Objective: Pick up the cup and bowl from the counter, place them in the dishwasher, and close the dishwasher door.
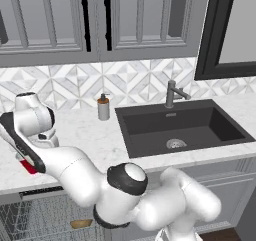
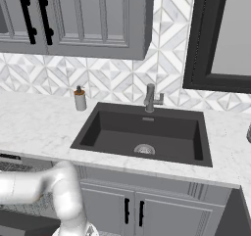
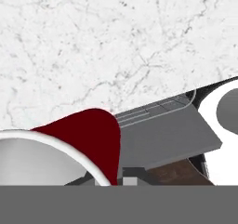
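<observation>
Marble counter (image 1: 90,135) spans the frame's middle; below its lower-left edge you see the dishwasher (image 1: 35,217) open, bowl (image 1: 81,224) already racked. At left edge, the cup (image 1: 31,168) sits beneath your gripper (image 1: 25,160); finger state cannot be told.

One cup (image 3: 88,139), one bowl (image 1: 81,223)

Even, diffuse, bright lighting is rendered throughout; no glare or hard shadows are cast. Edges are kept sharp, with slight pixelation and no blur.
</observation>
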Controlling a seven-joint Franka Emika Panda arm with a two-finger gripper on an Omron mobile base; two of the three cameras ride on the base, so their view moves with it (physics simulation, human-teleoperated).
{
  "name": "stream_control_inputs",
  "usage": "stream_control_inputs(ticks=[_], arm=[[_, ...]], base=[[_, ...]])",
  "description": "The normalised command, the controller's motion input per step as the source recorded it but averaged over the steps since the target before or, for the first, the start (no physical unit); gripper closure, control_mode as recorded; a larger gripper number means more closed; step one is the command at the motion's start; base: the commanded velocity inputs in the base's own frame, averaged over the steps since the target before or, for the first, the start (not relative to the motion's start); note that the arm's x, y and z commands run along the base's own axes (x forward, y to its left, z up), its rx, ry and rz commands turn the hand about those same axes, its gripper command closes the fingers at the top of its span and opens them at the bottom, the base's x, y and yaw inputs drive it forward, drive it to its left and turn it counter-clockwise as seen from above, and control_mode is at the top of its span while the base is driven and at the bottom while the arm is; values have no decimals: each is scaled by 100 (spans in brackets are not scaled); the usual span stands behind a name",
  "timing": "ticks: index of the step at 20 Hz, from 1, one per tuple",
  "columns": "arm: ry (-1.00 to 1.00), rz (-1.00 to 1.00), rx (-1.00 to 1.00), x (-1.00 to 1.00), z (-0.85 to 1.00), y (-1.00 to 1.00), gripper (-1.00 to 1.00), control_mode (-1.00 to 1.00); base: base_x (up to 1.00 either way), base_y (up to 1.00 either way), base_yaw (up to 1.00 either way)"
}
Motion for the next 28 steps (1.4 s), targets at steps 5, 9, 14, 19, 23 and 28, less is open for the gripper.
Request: stream_control_inputs(ticks=[5,9,14,19,23,28], arm=[[0,-12,0,-100,-28,-22,100,-100],[0,-11,0,-100,-51,-29,100,-100],[4,-8,0,-100,-61,-29,100,-100],[2,-6,-6,-55,-91,0,100,-100],[-8,-12,-1,-4,-82,1,100,-100],[1,-15,-1,22,-68,2,100,-100]], base=[[0,0,0],[0,0,0],[0,0,0],[0,0,0],[0,0,0],[0,0,0]])
